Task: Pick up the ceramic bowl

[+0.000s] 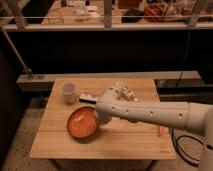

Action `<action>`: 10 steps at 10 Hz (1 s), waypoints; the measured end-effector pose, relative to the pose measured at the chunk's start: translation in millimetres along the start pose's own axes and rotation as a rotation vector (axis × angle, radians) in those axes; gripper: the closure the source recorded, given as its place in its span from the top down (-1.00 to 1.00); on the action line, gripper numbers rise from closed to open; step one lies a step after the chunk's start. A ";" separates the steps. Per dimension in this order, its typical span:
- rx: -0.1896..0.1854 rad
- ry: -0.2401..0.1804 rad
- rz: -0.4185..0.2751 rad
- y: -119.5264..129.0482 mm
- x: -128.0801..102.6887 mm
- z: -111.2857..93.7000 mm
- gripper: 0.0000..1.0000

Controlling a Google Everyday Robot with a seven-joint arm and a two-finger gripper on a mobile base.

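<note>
Camera view puts my gripper (102, 121) low over the pale wooden slatted table (125, 142), at the end of the white arm (150, 113) that reaches in from the right edge. The wrist housing covers most of the hand, but I take its fingers as drawn together. It sits right at the right rim of the wide, shallow, glossy orange-brown ceramic bowl (81, 124). I cannot tell whether that rim is pinched between the fingers or only beside them.

The bowl lies immediately left of the hand, tilted on the table's front-left part, and its right edge disappears under the wrist. Beyond the hand and to its left stands a small translucent whitish cup (69, 93), upright and clear of the bowl. A flat white-and-black item (88, 98) lies between that cup and the hand, just behind the bowl. Behind the hand and slightly right rests a crumpled pale packet (123, 92). Well to the right of the hand, past the forearm, a small orange object (160, 131) lies near the table's right edge.
</note>
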 end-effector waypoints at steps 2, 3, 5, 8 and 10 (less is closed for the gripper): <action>0.002 0.000 -0.014 -2.1 2.0 -11.3 -0.97; 0.002 -0.001 -0.015 -1.5 2.2 -14.4 -0.97; 0.003 -0.001 -0.016 -1.4 2.0 -20.1 -0.97; 0.003 -0.002 -0.017 -0.7 1.2 -28.6 -0.97; 0.004 -0.003 -0.018 -0.2 0.6 -33.6 -0.97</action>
